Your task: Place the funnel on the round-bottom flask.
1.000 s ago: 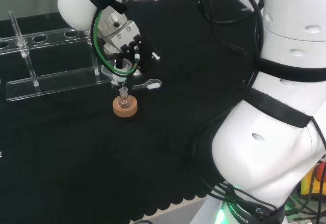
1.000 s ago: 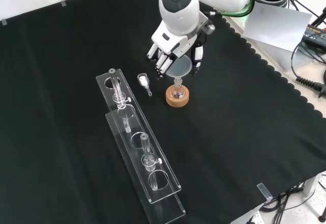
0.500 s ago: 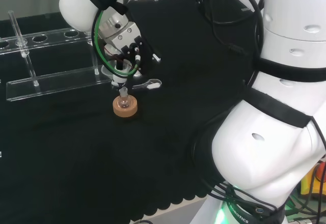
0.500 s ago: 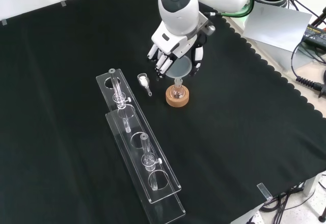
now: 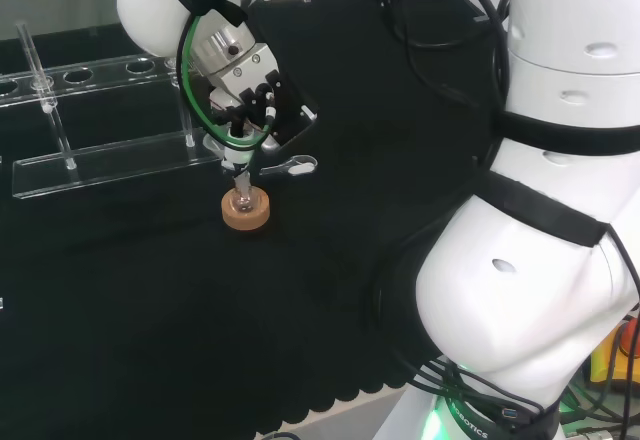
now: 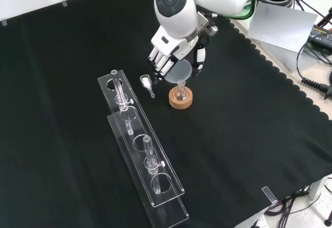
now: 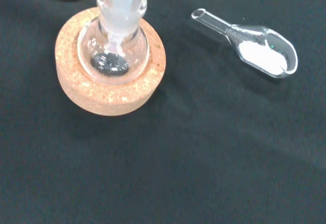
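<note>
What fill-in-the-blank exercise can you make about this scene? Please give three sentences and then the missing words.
1. The round-bottom flask sits on a ring made of ____.
2. The hand holds the ____ above the flask.
3. The glass scoop lying beside the flask holds a ____ powder.

Missing words: cork; funnel; white

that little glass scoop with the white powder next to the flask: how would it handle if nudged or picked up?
Likely fragile: the glass scoop looks thin and clear. Its round stem and curved bowl lie loose on the black cloth, so a nudge would probably roll it. The bowl is open, so tilting would likely spill the white powder.
</note>
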Controlling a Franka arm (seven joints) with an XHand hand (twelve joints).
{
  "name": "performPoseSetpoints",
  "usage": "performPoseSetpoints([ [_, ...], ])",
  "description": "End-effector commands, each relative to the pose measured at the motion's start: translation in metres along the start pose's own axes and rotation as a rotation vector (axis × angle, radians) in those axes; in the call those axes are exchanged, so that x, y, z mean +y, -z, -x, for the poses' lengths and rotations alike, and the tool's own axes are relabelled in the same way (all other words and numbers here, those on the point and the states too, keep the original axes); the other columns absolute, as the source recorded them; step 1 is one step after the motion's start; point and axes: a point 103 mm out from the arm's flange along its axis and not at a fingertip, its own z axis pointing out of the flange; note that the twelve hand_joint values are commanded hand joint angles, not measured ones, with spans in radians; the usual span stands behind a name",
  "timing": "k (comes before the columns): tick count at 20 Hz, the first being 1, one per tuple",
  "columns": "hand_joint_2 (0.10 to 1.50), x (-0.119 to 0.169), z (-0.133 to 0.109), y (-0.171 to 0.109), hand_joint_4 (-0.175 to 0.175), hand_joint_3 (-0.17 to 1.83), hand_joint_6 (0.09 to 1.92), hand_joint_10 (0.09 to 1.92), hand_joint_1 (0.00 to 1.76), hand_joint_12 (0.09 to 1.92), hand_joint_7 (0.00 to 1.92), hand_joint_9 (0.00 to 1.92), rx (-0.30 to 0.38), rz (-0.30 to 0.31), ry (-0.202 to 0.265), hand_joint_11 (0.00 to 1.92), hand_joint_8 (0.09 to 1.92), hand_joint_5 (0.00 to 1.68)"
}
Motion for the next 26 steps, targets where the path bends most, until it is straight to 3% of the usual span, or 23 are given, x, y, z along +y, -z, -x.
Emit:
performPoseSetpoints([
  [1,0.67,-0.004,0.002,-0.002,-0.077,0.54,0.09,0.69,0.69,1.33,0.18,0.49,0.013,-0.004,0.008,0.42,0.74,0.27],
  [6,0.67,-0.01,0.004,0.002,-0.077,0.5,0.09,0.71,0.63,1.34,0.11,0.43,0.018,0.044,0.021,0.4,0.72,0.23],
  [12,0.65,-0.029,0.01,0.02,-0.074,0.4,0.09,0.74,0.5,1.35,0.07,0.37,0.039,0.187,0.046,0.37,0.72,0.21],
  [18,0.66,-0.05,0.026,0.04,-0.075,0.34,0.09,0.75,0.44,1.36,0.09,0.37,0.063,0.292,0.033,0.37,0.73,0.22],
  [21,0.7,-0.061,0.041,0.044,-0.076,0.31,0.09,0.71,0.45,1.37,0.19,0.46,0.142,0.342,0.028,0.36,0.73,0.28],
  [26,0.75,-0.074,0.061,0.042,-0.076,0.3,0.09,0.66,0.55,1.37,0.3,0.57,0.166,0.362,-0.008,0.36,0.73,0.37],
])
